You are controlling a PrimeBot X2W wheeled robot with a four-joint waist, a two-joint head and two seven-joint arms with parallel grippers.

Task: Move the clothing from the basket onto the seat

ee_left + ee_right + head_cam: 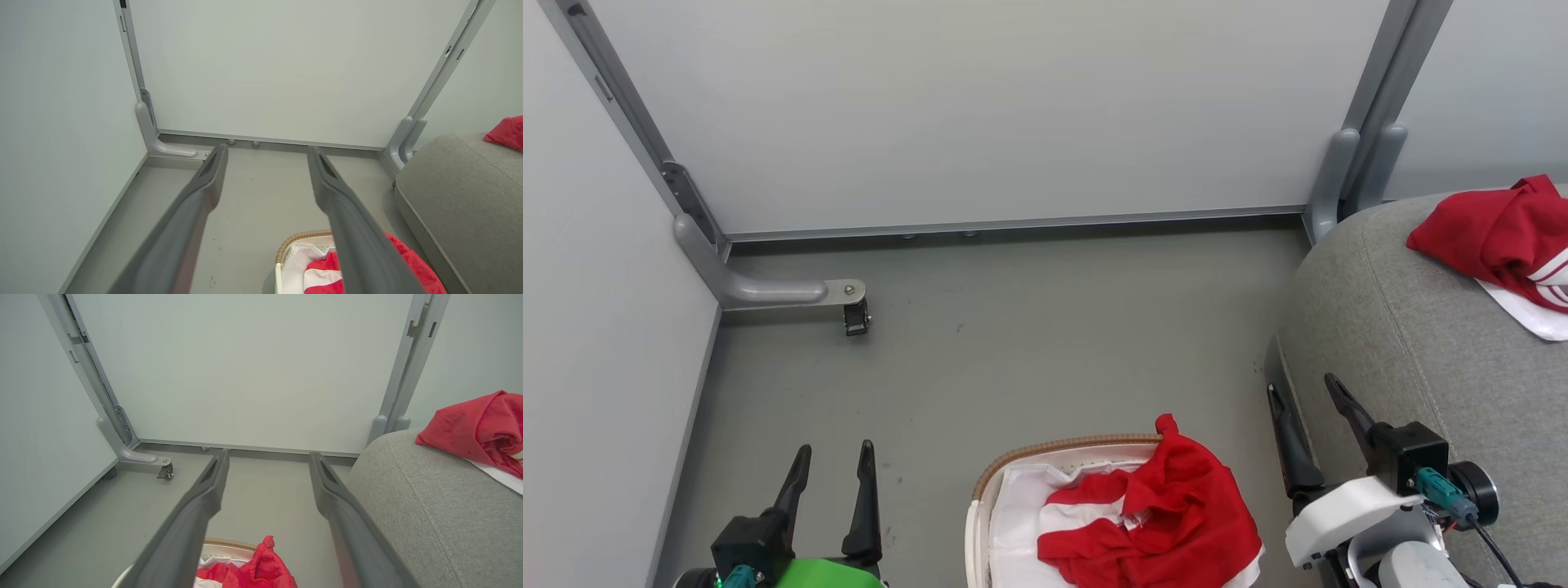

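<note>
Left gripper [836,447] wide, empty, lower left over open grey floor [1029,343]; right gripper [1302,384] likewise, lower right beside rounded edge of grey woven seat [1388,343]; red clothing [1176,506] overlapping brown-rimmed white basket [1054,447].

The clothing [1176,506] is bright red with broad white bands. The basket [1054,447] is white with a brown woven rim. The seat [1405,343] is plain grey weave, and the garment [1494,233] on it is red with white stripes. The floor [1013,351] is dull grey. The left claw [836,447] is black on green, the right claw [1302,384] black on white.
</note>
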